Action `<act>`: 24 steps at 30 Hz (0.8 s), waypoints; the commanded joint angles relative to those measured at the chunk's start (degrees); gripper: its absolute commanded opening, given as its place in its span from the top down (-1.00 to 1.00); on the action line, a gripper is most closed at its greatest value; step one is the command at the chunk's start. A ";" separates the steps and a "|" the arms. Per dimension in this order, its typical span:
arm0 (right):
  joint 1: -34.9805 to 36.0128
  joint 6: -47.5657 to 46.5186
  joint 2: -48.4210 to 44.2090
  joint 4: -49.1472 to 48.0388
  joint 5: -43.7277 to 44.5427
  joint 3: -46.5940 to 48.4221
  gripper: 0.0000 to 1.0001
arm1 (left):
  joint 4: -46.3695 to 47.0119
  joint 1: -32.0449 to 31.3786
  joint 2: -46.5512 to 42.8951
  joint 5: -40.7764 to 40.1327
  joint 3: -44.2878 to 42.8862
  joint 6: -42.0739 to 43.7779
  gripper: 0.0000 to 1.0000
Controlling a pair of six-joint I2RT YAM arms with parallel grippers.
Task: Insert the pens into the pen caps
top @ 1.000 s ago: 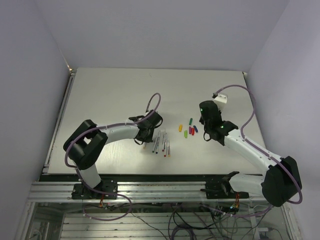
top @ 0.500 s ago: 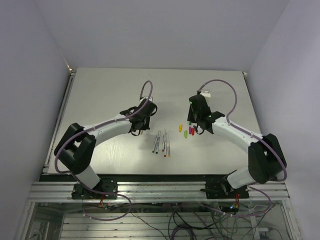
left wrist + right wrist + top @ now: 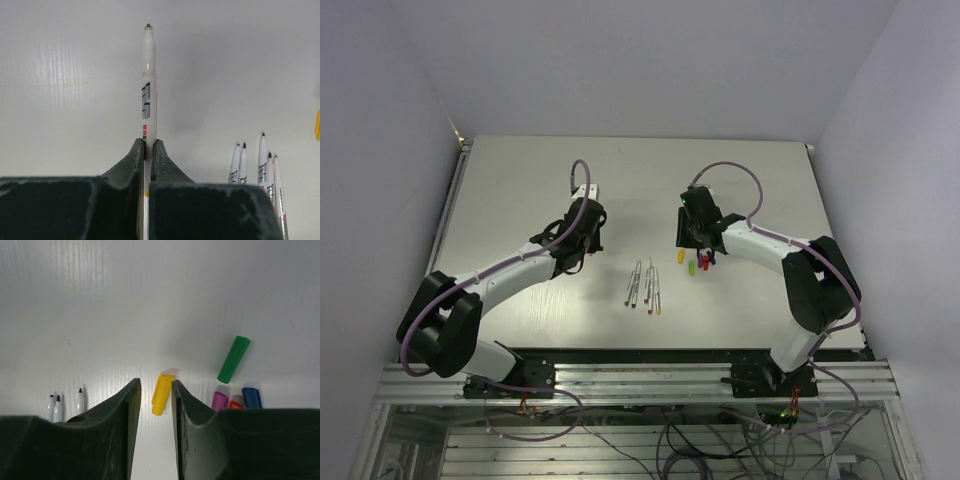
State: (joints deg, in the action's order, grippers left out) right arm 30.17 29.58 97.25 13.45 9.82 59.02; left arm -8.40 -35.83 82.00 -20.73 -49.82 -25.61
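One pen is clamped in the left gripper, with the fingers pressed tight on the lower barrel. In the left wrist view the barrel sticks out toward 12 o'clock past the fingertips, and its small brown-orange tip is bare. The barrel carries grey print and a small red mark. The loose pens lie at 4 o'clock of it, bunched side by side on the table with their tips toward 12 o'clock.

The right gripper has its fingers apart and grips nothing. The yellow cap lies flat on the table in the gap between them, closer to the finger at its 3 o'clock. Whether it touches that finger, I cannot tell. The green cap is at 2 o'clock of the yellow one, apart from it and tilted. The magenta cap, red cap and blue cap sit at 3 o'clock, huddled together, with their near ends hidden by the gripper body. Three pen tips show at 9 o'clock of the yellow cap.

In the top view the loose pens lie near the table's middle, with the cap cluster at 2 o'clock of them, near but apart. The right gripper sits over the 10 o'clock side of that cluster. The left gripper is at 10 o'clock of the loose pens, well apart from the caps. The held pen is too small to make out there.
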 commanded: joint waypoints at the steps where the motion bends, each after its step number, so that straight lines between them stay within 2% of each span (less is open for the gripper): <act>1: 0.18 -0.93 2.06 0.32 -2.61 3.08 0.38 | 4.86 1.03 -1.96 1.76 1.44 -0.77 0.86; 4: 0.22 -0.60 2.66 1.37 -2.36 3.48 0.38 | 3.99 1.11 -2.05 1.24 1.10 -0.08 0.86; 9: 0.37 0.07 2.49 2.01 -1.67 2.78 0.22 | 3.78 1.19 -2.05 1.77 1.14 0.31 0.86; 24: 0.83 2.22 4.09 5.12 -0.01 3.00 0.24 | 5.59 2.04 0.23 5.36 -0.88 1.77 0.86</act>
State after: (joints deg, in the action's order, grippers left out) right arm 30.76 30.65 99.85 16.21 8.58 61.25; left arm -5.65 -34.33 81.49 -17.43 -48.71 -24.84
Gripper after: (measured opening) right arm 0.382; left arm 0.102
